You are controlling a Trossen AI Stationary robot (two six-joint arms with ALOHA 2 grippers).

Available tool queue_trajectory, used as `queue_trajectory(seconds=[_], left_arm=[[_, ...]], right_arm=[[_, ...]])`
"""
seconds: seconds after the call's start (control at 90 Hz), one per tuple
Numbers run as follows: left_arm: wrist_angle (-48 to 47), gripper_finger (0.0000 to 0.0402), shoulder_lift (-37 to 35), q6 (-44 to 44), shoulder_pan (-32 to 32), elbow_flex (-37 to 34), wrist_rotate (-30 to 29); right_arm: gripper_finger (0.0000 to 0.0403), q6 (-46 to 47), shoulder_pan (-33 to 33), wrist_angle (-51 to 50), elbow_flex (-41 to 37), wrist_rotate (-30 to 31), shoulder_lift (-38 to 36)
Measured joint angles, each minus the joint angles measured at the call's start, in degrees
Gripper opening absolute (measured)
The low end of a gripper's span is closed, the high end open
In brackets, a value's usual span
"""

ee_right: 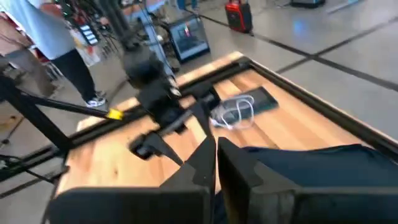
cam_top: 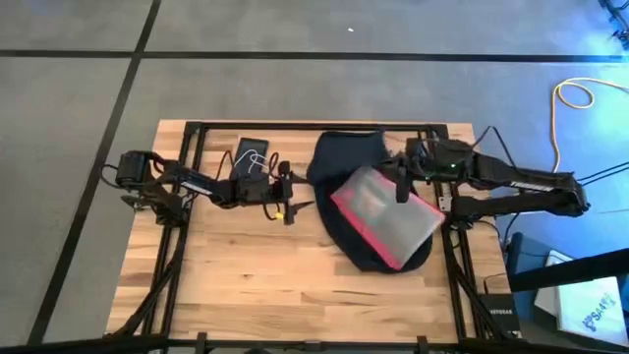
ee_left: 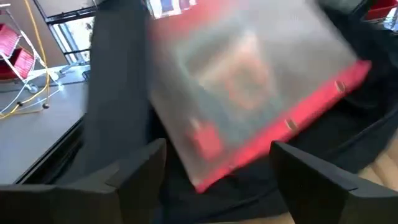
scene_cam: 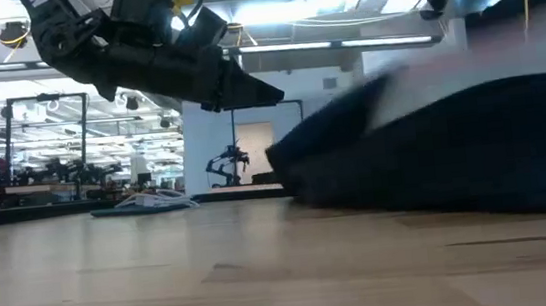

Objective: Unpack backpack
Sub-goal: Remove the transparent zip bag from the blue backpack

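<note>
We see a grey floor (cam_top: 295,88) crossed by dark lines (cam_top: 314,55) around the wooden table (cam_top: 256,285). A yellow cable (cam_top: 570,98) loops on it (near the right side). Across the table, a bright hall shows ceiling lights (scene_cam: 319,8), metal racks (scene_cam: 41,145) and a doorway (scene_cam: 253,155).

The large dark navy soft fabric backpack (cam_top: 346,197) lies on the right half of the light wooden plank tabletop (cam_top: 246,275). On it rests the clear red-edged zip pouch (cam_top: 385,216). Left of the backpack, near the far edge, lies a flat black rectangular device (cam_top: 251,154) with a white cable (cam_top: 256,160) on it.
</note>
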Motion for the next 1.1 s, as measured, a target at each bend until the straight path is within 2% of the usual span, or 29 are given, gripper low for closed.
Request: queue_trajectory(seconds=[0.2, 0.389, 0.589, 0.733, 0.833, 0.956, 1.1], left_arm=[[-0.02, 0.0272, 0.0, -0.94, 0.34, 0.0, -0.02], [-0.35, 0.0272, 0.0, -0.94, 0.32, 0.0, 0.0], [-0.35, 0.0272, 0.0, -0.94, 0.32, 0.0, 0.0], [-0.32, 0.0272, 0.0, -0.94, 0.32, 0.0, 0.0], [-0.19, 0.0272, 0.0, -0.68, 0.32, 0.0, 0.0], [0.11, 0.0272, 0.0, -0.69, 0.32, 0.0, 0.0], [-0.2, 0.0272, 0.0, -0.45, 0.27, 0.0, 0.0]], right_arm=[[0.0, 0.0, 1.27, -4.97, 3.27, 0.3, 0.85], [0.0, 1.86, 1.17, -10.25, 2.57, 4.61, 0.91], [0.0, 4.18, 1.17, -15.11, 2.49, 3.86, 1.33], [0.0, 5.53, 2.08, -20.66, 2.47, 2.08, 4.31], [0.0002, 5.88, 2.7, -26.65, 2.47, 5.55, 7.65], [0.0022, 7.6, 2.46, -36.19, 2.45, 11.48, 12.98], [0.0081, 7.08, 2.67, -39.44, 2.4, 11.72, 19.06]])
